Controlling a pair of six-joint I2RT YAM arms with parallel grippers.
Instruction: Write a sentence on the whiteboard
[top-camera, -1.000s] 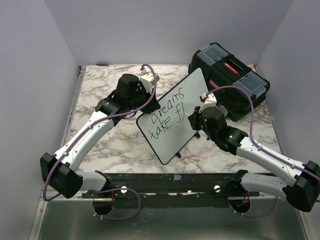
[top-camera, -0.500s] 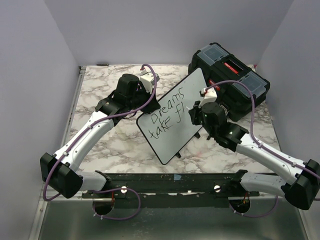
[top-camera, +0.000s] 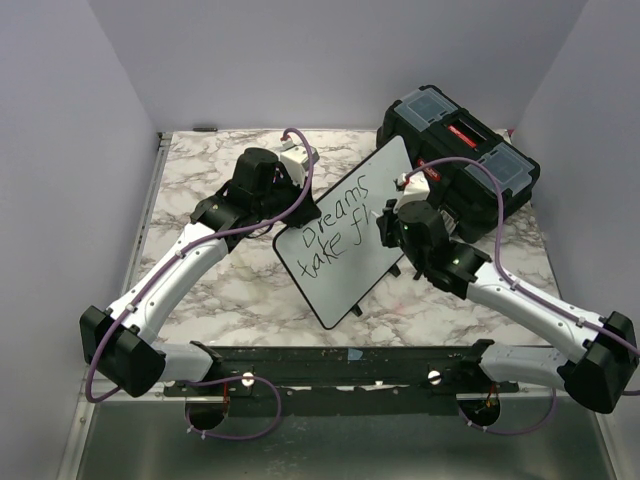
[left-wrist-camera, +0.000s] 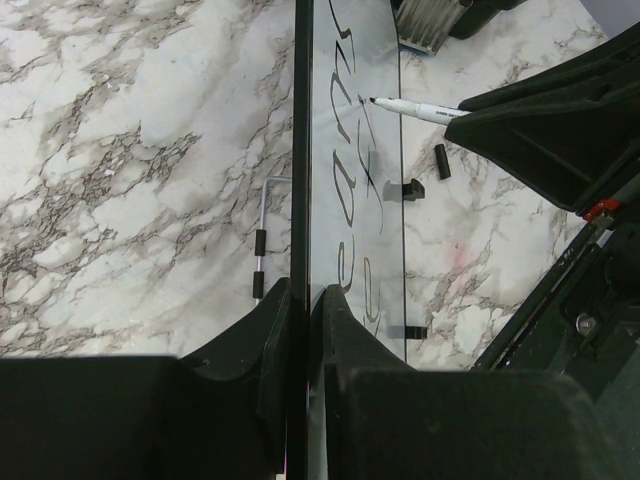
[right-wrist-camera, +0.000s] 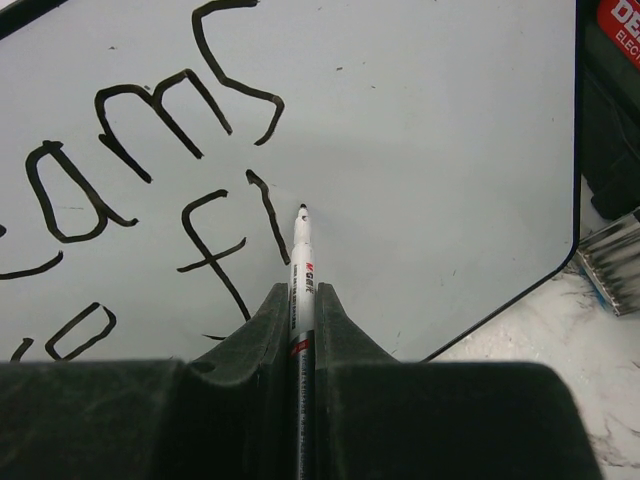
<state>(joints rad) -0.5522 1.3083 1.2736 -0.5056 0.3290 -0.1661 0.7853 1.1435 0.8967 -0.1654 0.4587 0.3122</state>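
The fingers (right-wrist-camera: 262, 335) of the right gripper (right-wrist-camera: 301, 305) are pinched narrow on a white-barrelled marker (right-wrist-camera: 301, 262) at the lower centre of the right wrist view. Its black tip points at the whiteboard (right-wrist-camera: 440, 140) just right of the letter "l". Whether the tip touches the surface I cannot tell.

At the bottom of the left wrist view, the left gripper (left-wrist-camera: 300, 315) is closed on the whiteboard's black rim and holds it up on edge.

In the top view the whiteboard sits mid-frame between the two arms. It is turned diagonally on the marble table (top-camera: 200, 170), with its upper right corner just in front of the black toolbox (top-camera: 460, 150).

The sentence (right-wrist-camera: 150, 140) so far reads "Dreams" on one line and "take fl" below it. That last word looks unfinished, so I judge the task well past halfway. A few letters remain, and there is bare white to the right of the "l" for them.
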